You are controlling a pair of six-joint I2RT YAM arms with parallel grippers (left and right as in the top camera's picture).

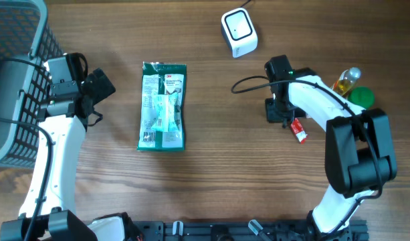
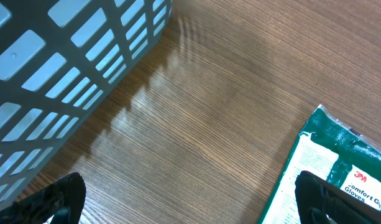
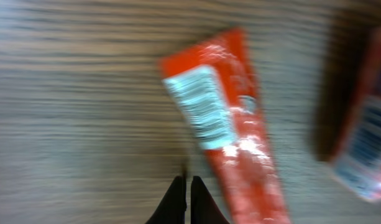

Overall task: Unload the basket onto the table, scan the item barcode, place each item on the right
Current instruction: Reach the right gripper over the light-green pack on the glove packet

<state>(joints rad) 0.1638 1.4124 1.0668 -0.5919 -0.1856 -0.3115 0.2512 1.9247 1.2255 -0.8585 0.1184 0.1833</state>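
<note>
The right gripper is sitting clenched, its two dark fingers pressed flat together with nothing showing between them. The tips are hanging just over the table, and the wrist view is smeared with blur. Immediately to the side of them a red packet is lying flat on the wood, at a slant, with its white barcode label facing up. It is beside the fingers, not inside them.

The packet is looking thin, light and soft, a glossy film that will probably crumple and slide rather than resist. Lying so flat, it is giving the fingers little to bite on. A pinch across one narrow end or a long edge, clear of the label, seems the safest hold, since a grip over the bars would be hiding them from the scanner, which is standing well apart at the far side of the table.

The right arm is arching up from its base at the near edge, the white forearm reaching inward and the wrist turning the gripper down at the table. A bottle is standing behind the arm. The left gripper is hanging spread wide and empty, near a green glove packet and beside a basket.
</note>
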